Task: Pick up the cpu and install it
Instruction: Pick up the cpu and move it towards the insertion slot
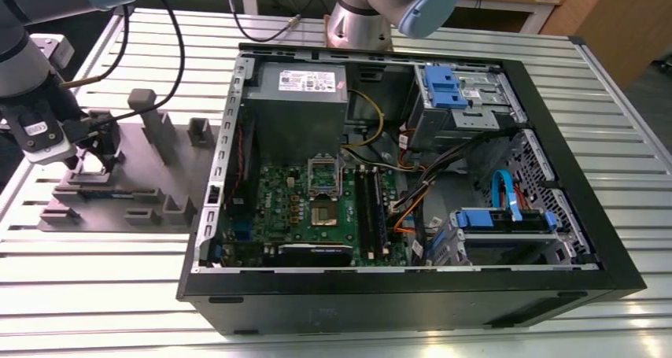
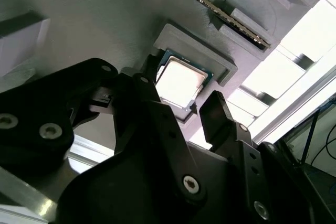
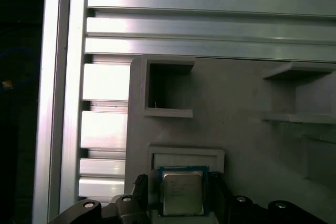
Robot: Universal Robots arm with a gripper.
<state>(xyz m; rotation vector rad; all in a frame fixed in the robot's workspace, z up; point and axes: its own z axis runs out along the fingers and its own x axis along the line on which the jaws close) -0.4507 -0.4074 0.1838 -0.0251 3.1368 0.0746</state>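
The cpu (image 2: 181, 80) (image 3: 181, 192), a small square chip with a silvery top, lies flat in a shallow pocket of the grey parts holder (image 1: 147, 185). My gripper (image 1: 94, 157) (image 2: 181, 95) (image 3: 178, 187) is low over that pocket, at the exterior view's left. It is open. One black finger (image 2: 144, 90) stands on one side of the chip and the other finger (image 2: 218, 111) on the opposite side, with small gaps showing. In the open computer case (image 1: 588, 271) lies the green motherboard (image 1: 278, 208), its cpu socket (image 1: 321, 208) bare under a raised frame.
A long black memory stick (image 2: 220, 9) stands in a slot of the holder near the chip. Upright posts (image 1: 157, 126) rise from the holder beside my gripper. A second arm's base (image 1: 363, 20) stands behind the case. A slatted aluminium table (image 1: 105, 295) carries everything.
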